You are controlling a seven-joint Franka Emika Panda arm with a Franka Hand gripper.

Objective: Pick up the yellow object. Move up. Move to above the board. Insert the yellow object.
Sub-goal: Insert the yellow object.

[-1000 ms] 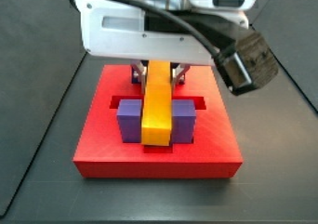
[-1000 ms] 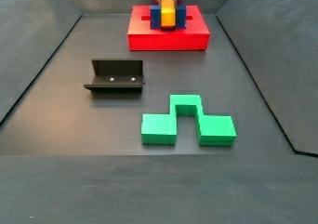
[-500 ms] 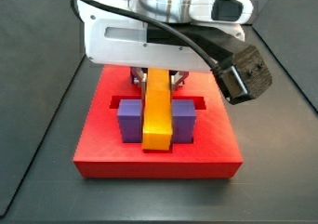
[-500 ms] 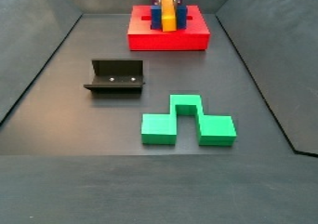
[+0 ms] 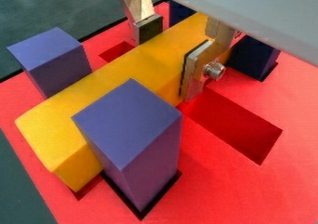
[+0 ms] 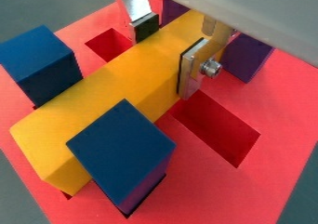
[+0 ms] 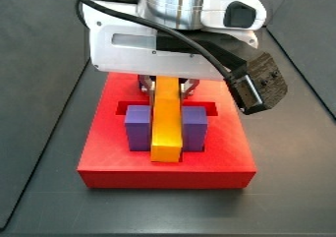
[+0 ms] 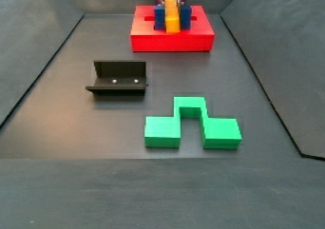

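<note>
Gripper [image 5: 170,49]: above the board [image 7: 223,162], jaws closed on the yellow object [image 5: 125,93].
Yellow object: lying between two purple posts [image 7: 136,126].
Green block [image 8: 188,124]: on the floor.

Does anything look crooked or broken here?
Nothing stands out. The yellow object lies straight between the purple posts on the board, with the tool at its far end, fingers on either side.

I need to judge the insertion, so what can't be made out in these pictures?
- Side view: gripper jaws and the yellow object's far end, hidden by the white wrist housing.
- Side view: board slots, too small.
- Wrist views: whether the bar's underside is seated, hidden by purple posts.
</note>
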